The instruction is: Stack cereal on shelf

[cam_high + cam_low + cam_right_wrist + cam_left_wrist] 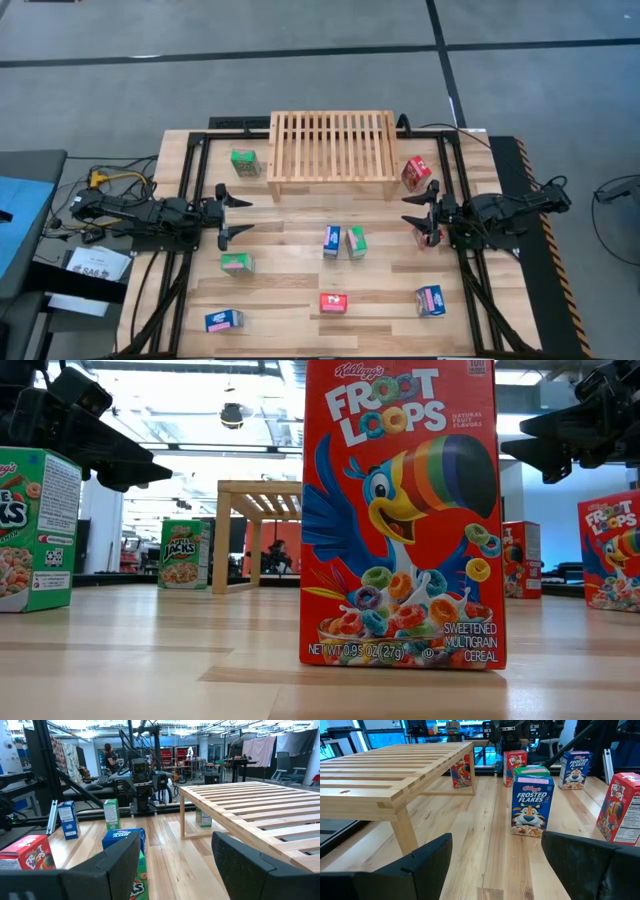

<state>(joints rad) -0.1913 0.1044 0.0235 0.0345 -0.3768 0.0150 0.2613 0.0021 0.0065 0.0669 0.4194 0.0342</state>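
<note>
Our left gripper (238, 216) spread wide and empty, right gripper (412, 209) likewise, shelf (331, 144) just ahead between them with bare slats, boxes (343, 241) scattered around both.

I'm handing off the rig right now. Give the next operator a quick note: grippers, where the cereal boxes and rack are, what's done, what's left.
Left gripper: open, empty, hovering at the table's left side.
Right gripper: open, empty, hovering at the right side.
Rack: at the far edge, centre, nothing on top.
Boxes: all loose on the table. A green box left of the rack, a red box to its right, a blue box and green one side by side mid-table, the others scattered nearer the front.
Done: nothing stacked.
Left: every box.
</note>
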